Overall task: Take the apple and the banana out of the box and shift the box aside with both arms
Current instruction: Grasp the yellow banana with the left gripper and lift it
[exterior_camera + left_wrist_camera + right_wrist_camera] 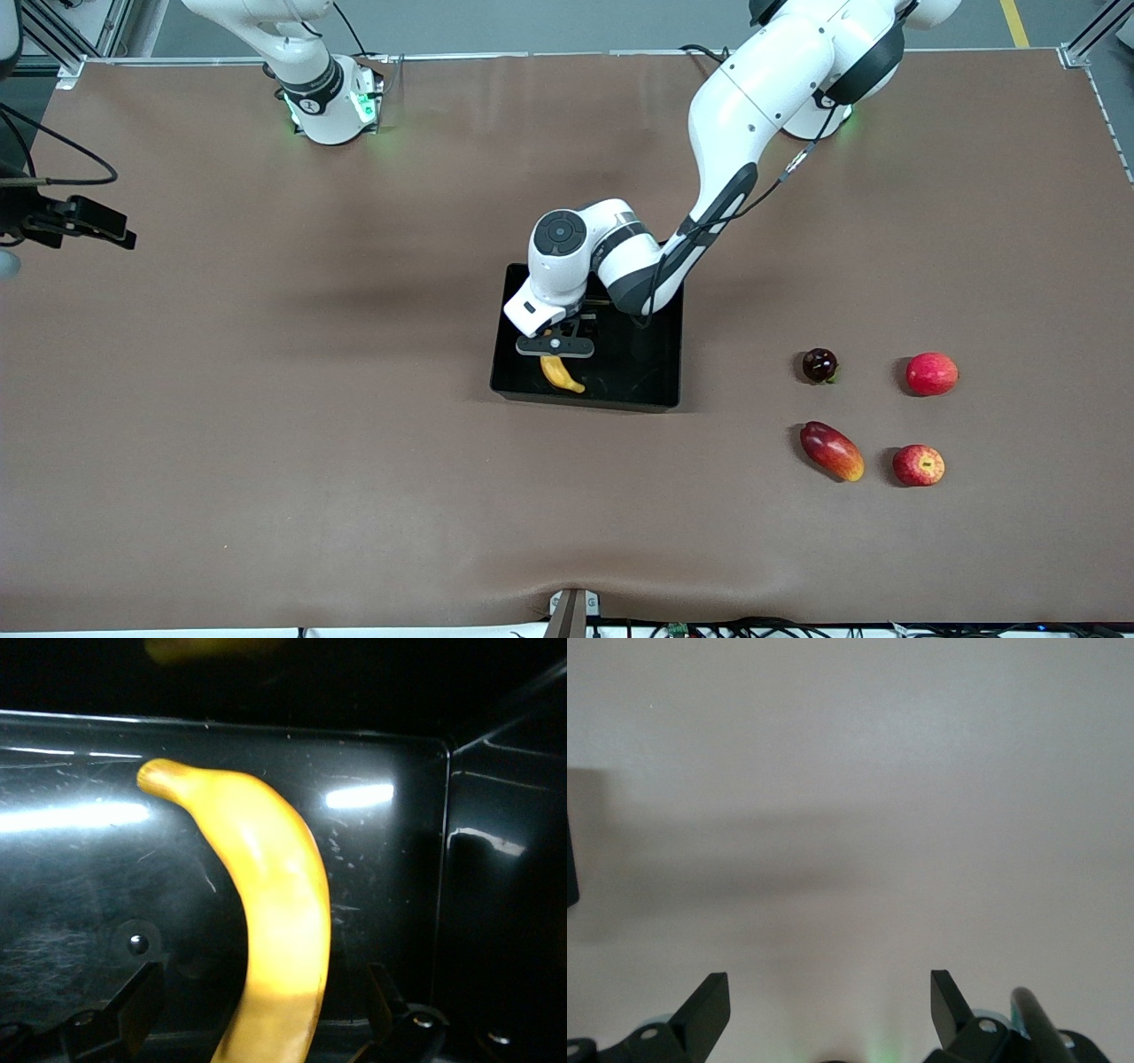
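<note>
One long curved yellow banana [562, 373] lies in one glossy black rectangular plastic bin [660, 372]. On the surface are one flecked red apple [919, 465], one plain pinkish-red round fruit [931, 374], one oblong red-and-yellow mango [832, 451] and one small dark maroon fruit [819, 365].

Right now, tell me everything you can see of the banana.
The banana is long, curved, plain yellow and smooth, looking like plastic or wax, with a narrow stubby tip. It lies in the glossy black box, on its floor, near the wall closest to the front camera. The left pincer is right above it with fingers spread wide on either side of the banana, not pressing it; in the left wrist view the banana runs up between them. Nothing else is in contact with it.
</note>
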{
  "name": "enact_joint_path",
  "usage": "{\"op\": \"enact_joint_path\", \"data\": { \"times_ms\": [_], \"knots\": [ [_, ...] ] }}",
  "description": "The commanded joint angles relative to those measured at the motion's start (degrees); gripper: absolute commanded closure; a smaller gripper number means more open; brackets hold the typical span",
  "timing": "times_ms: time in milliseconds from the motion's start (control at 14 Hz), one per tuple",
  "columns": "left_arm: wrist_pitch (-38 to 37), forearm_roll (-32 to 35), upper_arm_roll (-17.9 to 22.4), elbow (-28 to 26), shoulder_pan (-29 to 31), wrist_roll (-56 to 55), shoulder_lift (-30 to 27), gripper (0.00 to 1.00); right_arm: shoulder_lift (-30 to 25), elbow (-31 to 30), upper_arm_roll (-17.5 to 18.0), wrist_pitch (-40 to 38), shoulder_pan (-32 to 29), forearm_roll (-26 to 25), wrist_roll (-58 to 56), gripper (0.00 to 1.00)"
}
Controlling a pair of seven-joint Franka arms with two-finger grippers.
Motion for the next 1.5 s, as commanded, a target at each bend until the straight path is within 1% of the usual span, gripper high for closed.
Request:
{"op": "enact_joint_path", "data": {
  "times_ms": [0,143,286,429,500,786,1000,1071,1214,1357,1429],
  "knots": [
    [1.1,1.5,0.3,1.2,-0.4,-0.7,1.9,0.17,2.4,1.5,0.4,-0.7,-0.2,0.0,-0.5,0.0],
    [1.1,1.5,0.5,1.2,-0.4,-0.5,1.8,0.37,2.6,1.5,0.4,-0.3,-0.3,0.0,-0.5,0.0],
    [1.1,1.7,0.5,1.2,-0.4,-0.3,1.4,0.66,4.0,1.5,0.5,-0.5,0.0,0.1,-0.3,0.0],
    [0.6,1.7,0.5,1.2,-0.3,-0.1,0.5,0.96,4.2,1.5,0.5,-0.6,1.0,0.0,-0.2,0.0],
    [0.4,1.8,0.5,1.2,-0.2,-0.2,-0.1,1.0,4.4,1.4,0.5,-0.4,0.6,0.0,-0.4,0.0],
    [0.1,2.1,0.5,1.2,0.5,0.2,-3.1,1.0,5.2,1.4,0.5,-0.1,0.4,0.5,-0.2,0.0],
    [-4.5,1.5,0.4,1.3,0.9,0.4,-5.9,1.0,5.2,1.5,0.4,-0.2,0.6,4.2,0.3,0.0],
    [-5.4,1.5,0.4,1.3,1.5,0.7,-6.8,1.0,5.2,1.5,0.4,-0.1,0.9,5.2,0.3,0.0],
    [-7.1,1.5,-0.3,1.3,4.2,0.9,-9.1,1.0,5.2,1.5,0.5,0.2,1.7,5.5,0.7,0.0],
    [-9.2,0.4,-0.4,1.3,5.6,0.9,-11.1,1.0,5.2,1.8,0.6,0.7,3.0,5.6,0.8,0.0],
    [-10.0,-1.5,-0.3,1.2,6.8,0.9,-13.1,1.0,5.3,2.4,0.6,1.1,4.8,5.0,0.9,0.05]
  ]
}}
